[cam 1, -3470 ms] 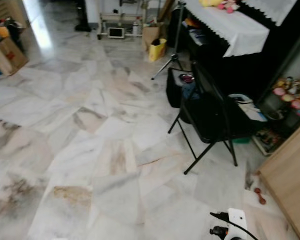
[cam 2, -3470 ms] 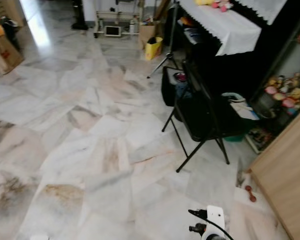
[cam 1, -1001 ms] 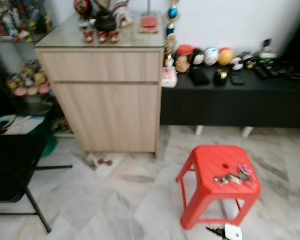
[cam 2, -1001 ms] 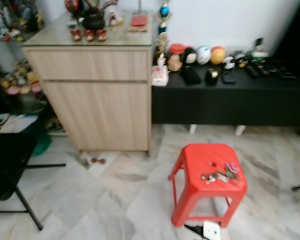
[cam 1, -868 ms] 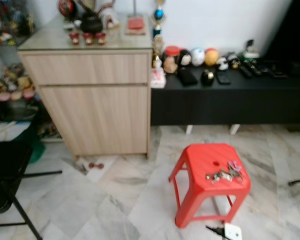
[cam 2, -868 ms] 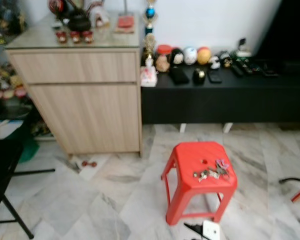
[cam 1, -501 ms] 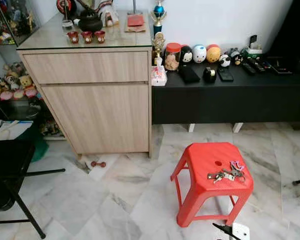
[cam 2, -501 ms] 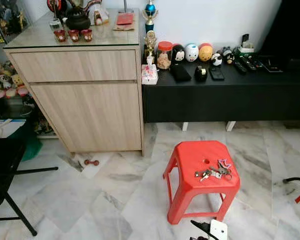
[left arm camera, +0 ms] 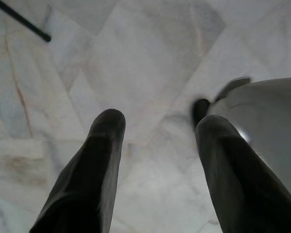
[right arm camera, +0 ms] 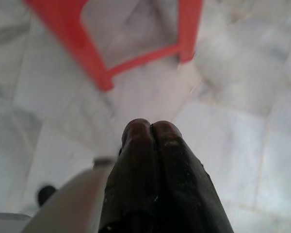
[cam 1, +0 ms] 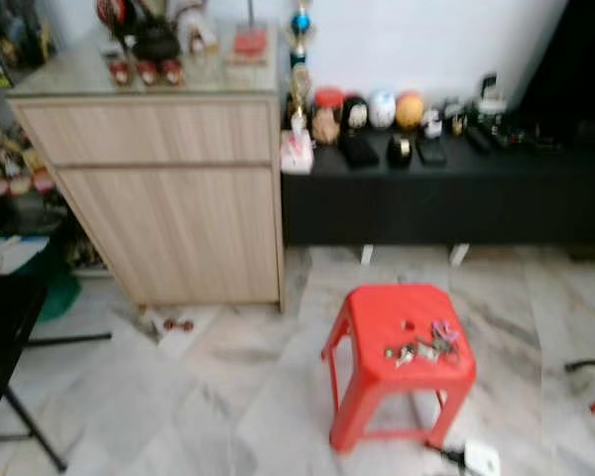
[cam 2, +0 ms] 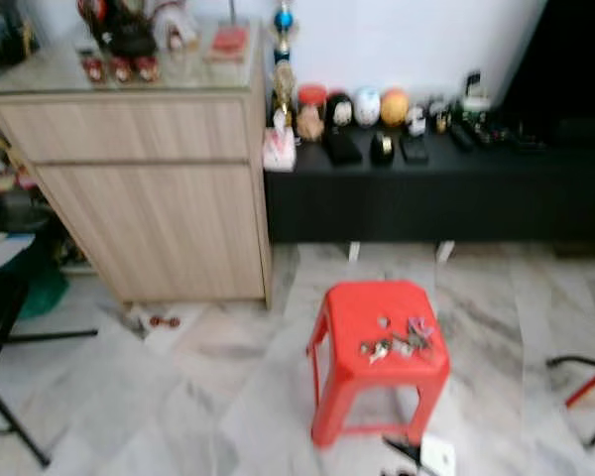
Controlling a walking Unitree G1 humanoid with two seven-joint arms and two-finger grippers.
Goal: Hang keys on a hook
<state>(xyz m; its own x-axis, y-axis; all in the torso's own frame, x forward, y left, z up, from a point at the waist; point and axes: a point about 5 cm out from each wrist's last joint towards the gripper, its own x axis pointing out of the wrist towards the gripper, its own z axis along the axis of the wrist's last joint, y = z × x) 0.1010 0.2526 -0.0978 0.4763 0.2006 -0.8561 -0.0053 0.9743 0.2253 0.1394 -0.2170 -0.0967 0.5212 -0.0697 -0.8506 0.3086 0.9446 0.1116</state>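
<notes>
Approach step: the bunch of metal keys (cam 1: 417, 348) lies on the red plastic stool (cam 1: 377, 319), lower right of the frame. Left pincer (left arm camera: 157, 128) hangs wide apart over marble floor (left arm camera: 145, 43); right pincer (right arm camera: 151, 127) is pressed together, empty. Next: close in, reach down.

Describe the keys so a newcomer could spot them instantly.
In front of the long black low cabinet stands a red plastic stool on the marble floor. The bunch of metal keys lies on its seat, toward the right edge, the sole object on the stool.
</notes>
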